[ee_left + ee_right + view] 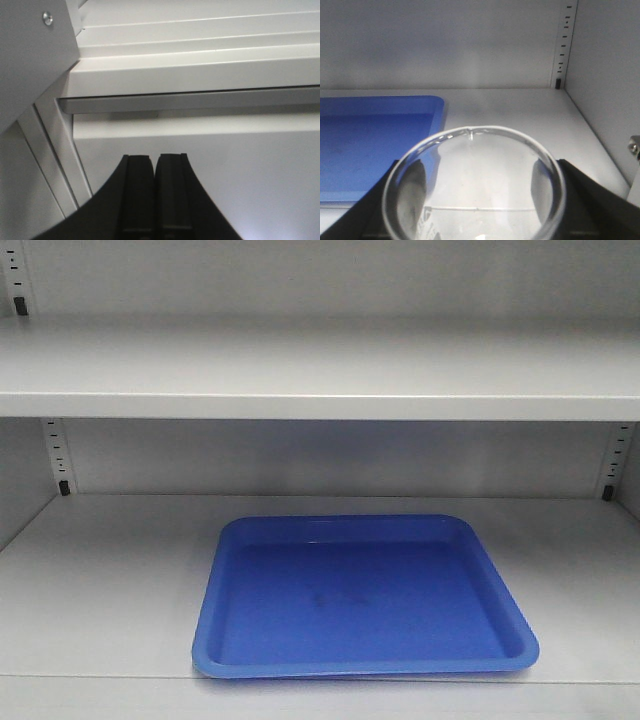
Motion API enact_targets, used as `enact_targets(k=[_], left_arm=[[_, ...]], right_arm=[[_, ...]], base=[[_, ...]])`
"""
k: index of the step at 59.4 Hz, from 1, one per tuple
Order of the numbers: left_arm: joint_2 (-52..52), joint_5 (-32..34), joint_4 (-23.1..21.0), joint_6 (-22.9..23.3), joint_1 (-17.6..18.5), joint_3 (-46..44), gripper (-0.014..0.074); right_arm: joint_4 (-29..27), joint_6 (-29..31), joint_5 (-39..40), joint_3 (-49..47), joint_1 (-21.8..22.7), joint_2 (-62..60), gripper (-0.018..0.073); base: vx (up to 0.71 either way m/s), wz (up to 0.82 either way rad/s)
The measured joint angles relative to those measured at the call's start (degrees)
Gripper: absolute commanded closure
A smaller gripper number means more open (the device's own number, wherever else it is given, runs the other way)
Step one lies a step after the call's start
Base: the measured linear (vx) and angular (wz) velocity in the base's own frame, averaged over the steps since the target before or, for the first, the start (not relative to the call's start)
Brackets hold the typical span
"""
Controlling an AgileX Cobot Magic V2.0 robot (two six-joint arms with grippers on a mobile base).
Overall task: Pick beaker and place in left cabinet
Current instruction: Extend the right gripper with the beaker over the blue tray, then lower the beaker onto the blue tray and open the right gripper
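Only the right wrist view shows the beaker (475,185). It sits pinched between the dark fingers of the right gripper (477,202), rim up, in front of the left cabinet's (300,370) lower shelf (520,107). Its base doesn't touch the shelf. A blue tray (375,140) lies at nine o'clock from the beaker, just beside it, and a peg-hole strip (563,45) climbs the rear corner at one o'clock. The front view takes in the whole tray (365,595), bare inside, under an upper shelf (320,390). The left wrist view alone shows the left gripper (154,172), its fingers pressed together below the cabinet's pale frame (200,75).
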State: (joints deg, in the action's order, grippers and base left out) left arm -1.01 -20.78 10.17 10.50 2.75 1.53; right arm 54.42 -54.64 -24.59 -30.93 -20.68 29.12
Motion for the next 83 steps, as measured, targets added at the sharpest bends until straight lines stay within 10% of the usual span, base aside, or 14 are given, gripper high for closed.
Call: enact_targets(k=[25,51,83], left_arm=[[0.0,0.0,0.0,0.0,0.0,0.0,0.0593],[0.0,0.0,0.0,0.0,0.0,0.0,0.0593],[0.0,0.0,0.0,0.0,0.0,0.0,0.0593]], right_arm=[[11.7,-3.2,24.6,-2.8,-0.1,21.6,0.0561],[11.4,-4.8,42.5,-33.7,-0.1,66.2,0.0561],[11.3,-3.5,47.5,-46.1,-0.1,81.5,0.0417]], base=[[0.00,0.00],[0.00,0.00],[0.00,0.00]])
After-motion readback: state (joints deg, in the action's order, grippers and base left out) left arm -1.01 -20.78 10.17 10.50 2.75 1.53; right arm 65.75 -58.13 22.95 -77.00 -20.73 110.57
